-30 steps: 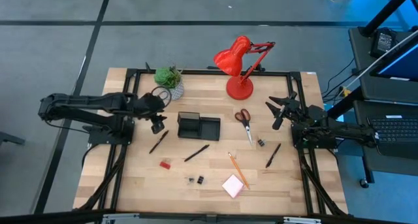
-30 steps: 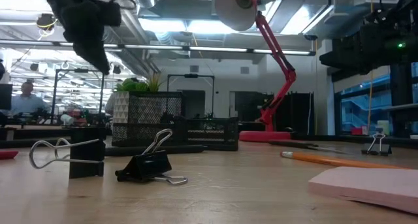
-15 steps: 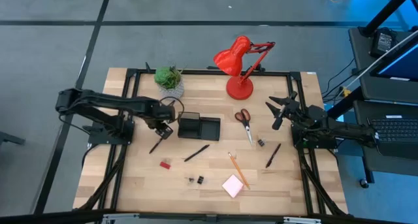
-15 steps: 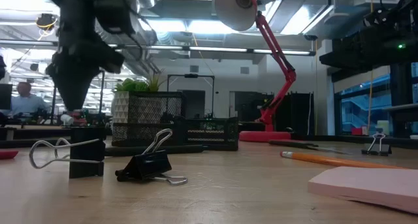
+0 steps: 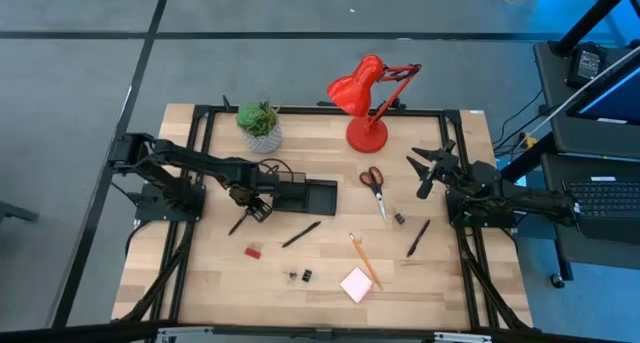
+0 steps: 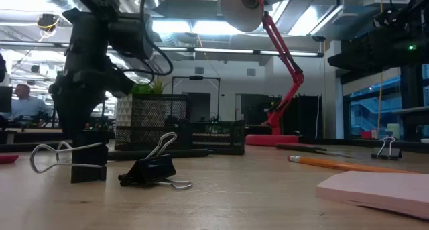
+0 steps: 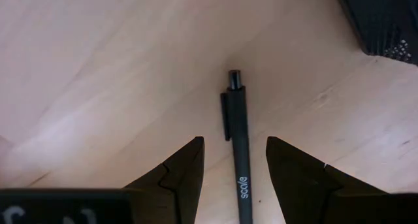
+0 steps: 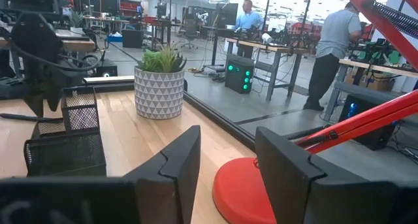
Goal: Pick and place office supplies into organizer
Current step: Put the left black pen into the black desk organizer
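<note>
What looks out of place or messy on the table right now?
Nothing is spilled or broken. The organizer looks empty, while the supplies lie scattered on the wood: scissors, orange pencil, pink sticky-note pad. The left gripper is open, straddling a black pen beside the organizer.

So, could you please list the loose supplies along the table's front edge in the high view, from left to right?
Red eraser → binder clips → pink sticky-note pad.
</note>
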